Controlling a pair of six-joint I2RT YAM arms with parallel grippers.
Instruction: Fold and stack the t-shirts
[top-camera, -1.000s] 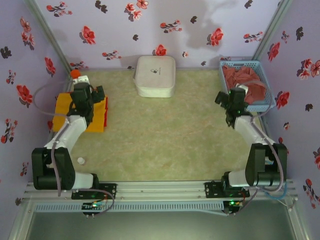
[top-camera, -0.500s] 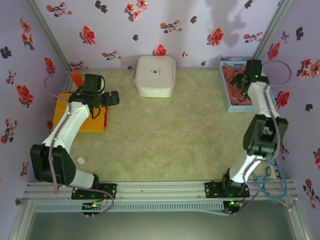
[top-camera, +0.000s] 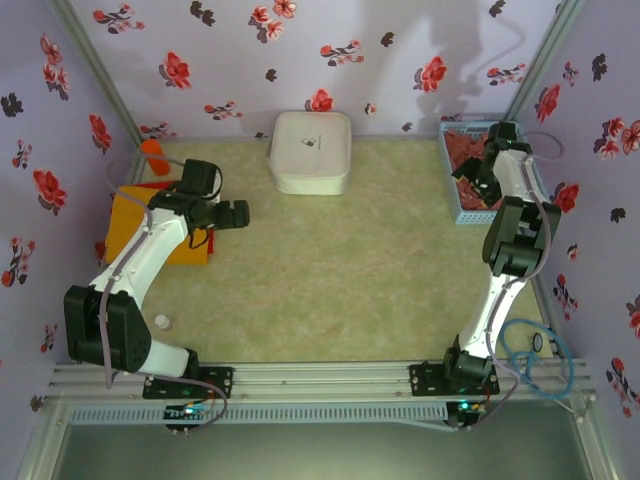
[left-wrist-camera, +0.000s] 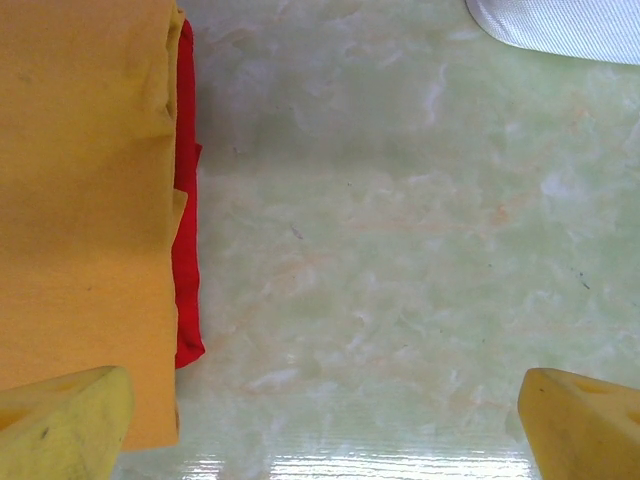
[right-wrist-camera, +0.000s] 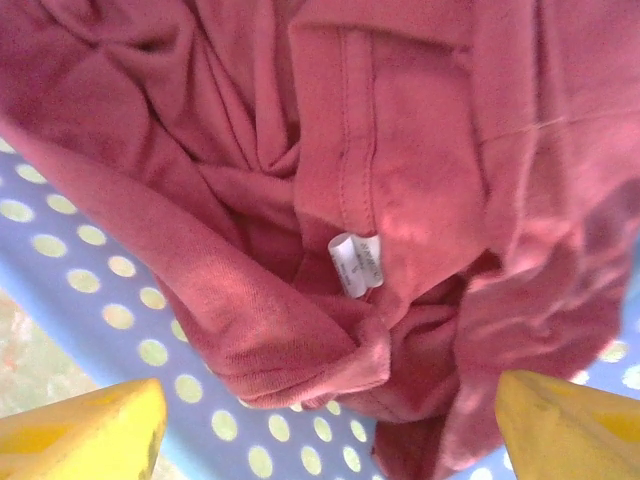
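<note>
The left gripper (top-camera: 225, 213) hangs over bare table (top-camera: 330, 280), just right of the folded stack at the left side. In its wrist view the two yellow fingertips (left-wrist-camera: 62, 418) stand as wide as the picture, with only a corner of the stack and green tabletop between them, so that claw is fully spread and empty. The yellow-orange t-shirt (left-wrist-camera: 85, 200) lies flat and folded on top of the stack, and a red t-shirt (left-wrist-camera: 187, 250) shows as a thin strip along its right edge, underneath it. A corner of the white box (left-wrist-camera: 570, 25) shows at the far right of that view; the box itself sits at the far middle of the table, well apart from the stack.

On the right, the arm reaches to the far right corner and its right gripper (right-wrist-camera: 325, 430) is down at the light blue basket (top-camera: 465, 213). The salmon-pink t-shirt (right-wrist-camera: 400, 150) lies crumpled inside it, a small white label (right-wrist-camera: 357, 264) turned up among the folds, the basket's perforated side showing at the left. The claw's fingers (right-wrist-camera: 80, 430) stand wide apart on either side of the bunched cloth and have hold of nothing; whether their tips touch the fabric I cannot tell from here.
</note>
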